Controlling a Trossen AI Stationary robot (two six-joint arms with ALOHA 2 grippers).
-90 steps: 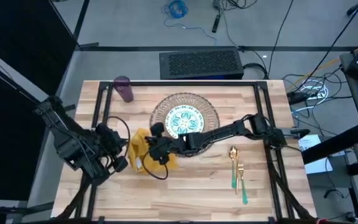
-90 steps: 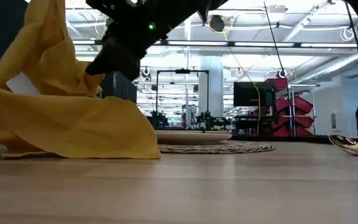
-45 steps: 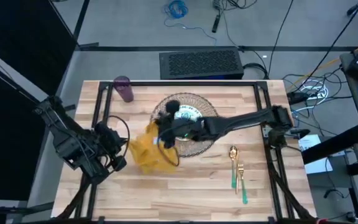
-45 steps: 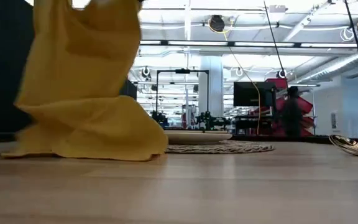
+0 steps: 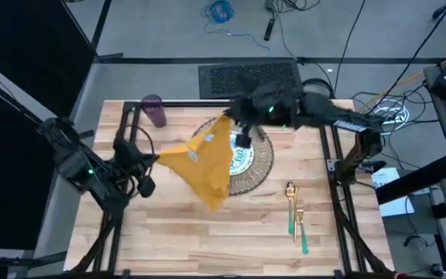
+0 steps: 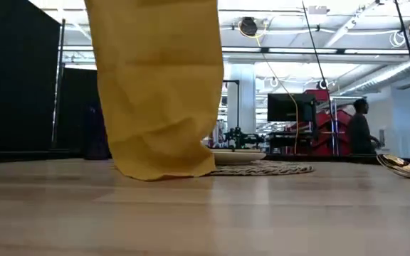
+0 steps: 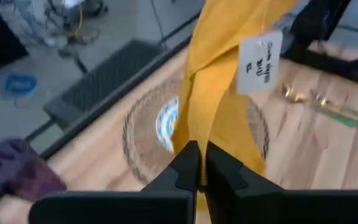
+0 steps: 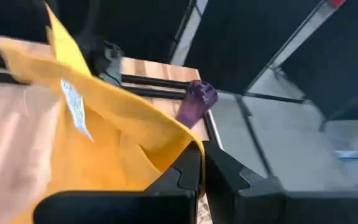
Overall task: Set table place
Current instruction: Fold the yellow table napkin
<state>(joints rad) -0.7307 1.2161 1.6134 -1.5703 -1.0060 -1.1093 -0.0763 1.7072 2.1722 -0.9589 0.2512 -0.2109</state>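
Mustard-yellow cloth napkin [image 5: 204, 164] lifted above the large light wooden plank table [image 5: 169, 232], stretched as a slanting sheet between 2 grippers, its white tag showing on the upper face. Left gripper [image 5: 155, 158] near the table's left side, fingers pinched narrow on 1 corner of the cloth, seen closed on the yellow fabric in the left wrist view [image 7: 199, 152]. Right gripper [image 5: 235, 128] raised over the far edge of the round woven straw mat [image 5: 255, 177], fingers likewise clamped tight on the opposite corner [image 8: 201, 154]. From table height, hanging in a broad fold [image 6: 159, 85], lowest edge seemingly brushing the wood just beside the mat [image 6: 269, 169]. Small teal-patterned white plate [image 5: 243, 157] centred on the mat, partly covered from above by the cloth. Purple cup [image 5: 155, 110] upright at the far left corner, well apart from the mat; gold fork and spoon with teal handles [image 5: 296, 215] lying together to the mat's right. Step in hand, by judgement: spreading or shaking out the napkin before placing it, with cutlery and cup not yet arranged. Next move, likely: lowering both corners together, keeping the sheet taut and clear of the plate, laying it flat beside the mat, then releasing both pinches.
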